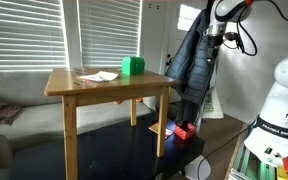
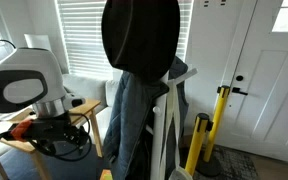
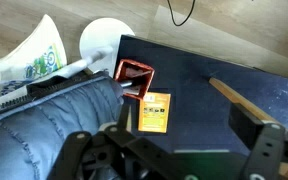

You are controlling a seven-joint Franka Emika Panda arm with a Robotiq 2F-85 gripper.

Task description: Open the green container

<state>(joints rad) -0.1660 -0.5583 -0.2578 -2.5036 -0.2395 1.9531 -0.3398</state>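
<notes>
The green container (image 1: 132,66) is a small bright green box standing on the wooden table (image 1: 74,87), toward its back right, with its lid down. In an exterior view my gripper (image 1: 216,40) hangs high in the air, well right of the table and in front of a hanging dark jacket (image 1: 194,62). In the wrist view the gripper (image 3: 164,135) is open with nothing between its fingers (image 3: 252,125), and it looks down at the floor. The green container is out of the wrist view.
White papers (image 1: 97,76) lie on the table beside the container. Below the gripper a dark mat (image 3: 204,80) holds a red open box (image 3: 134,74) and a yellow card (image 3: 154,112). A table leg (image 3: 239,96) crosses the right. A coat rack (image 2: 144,90) and yellow post (image 2: 221,120) stand nearby.
</notes>
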